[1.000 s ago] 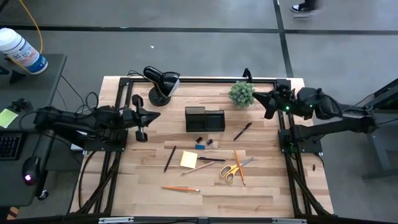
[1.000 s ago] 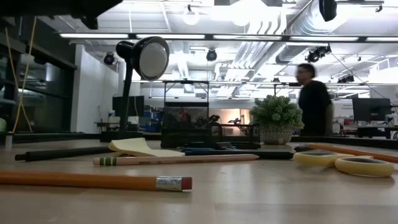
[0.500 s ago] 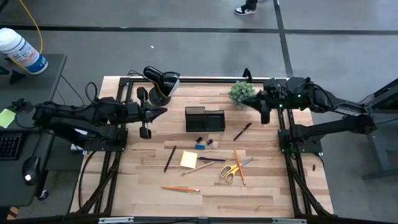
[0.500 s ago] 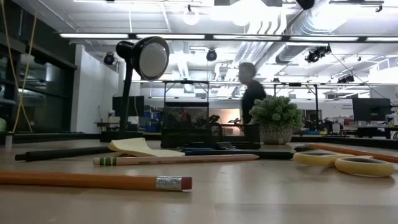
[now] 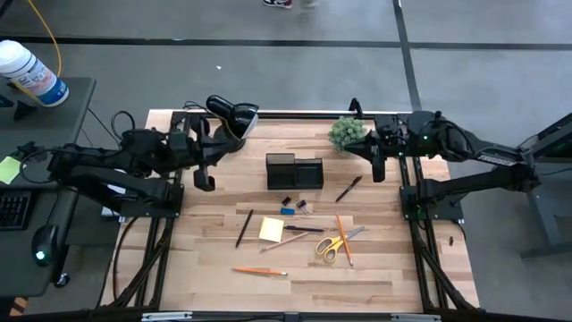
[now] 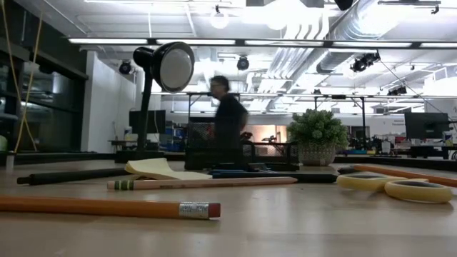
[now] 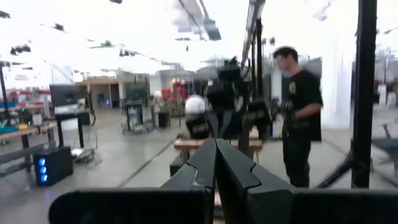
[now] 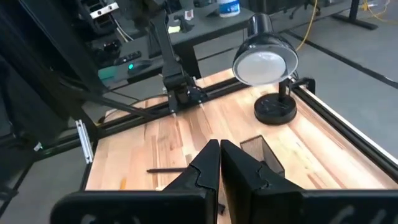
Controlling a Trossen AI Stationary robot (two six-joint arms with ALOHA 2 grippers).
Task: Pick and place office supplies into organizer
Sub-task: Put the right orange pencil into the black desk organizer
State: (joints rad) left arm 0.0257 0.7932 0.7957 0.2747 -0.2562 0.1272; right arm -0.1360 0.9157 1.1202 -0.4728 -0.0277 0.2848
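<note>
Flanking the organizer (image 5: 294, 171), desk lamp (image 5: 231, 121), potted plant (image 5: 347, 134)

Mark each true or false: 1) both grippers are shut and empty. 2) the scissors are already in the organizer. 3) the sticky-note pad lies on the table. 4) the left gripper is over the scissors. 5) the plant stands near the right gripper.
1. True. The left gripper and right gripper are shut, holding nothing.
2. False. The scissors lie on the table, in front of the organizer.
3. True. The sticky-note pad lies flat on the wood, beside pens.
4. False. The left gripper hangs at the table's left side near the desk lamp, far from the scissors.
5. True. The plant sits just beside the right gripper.
</note>
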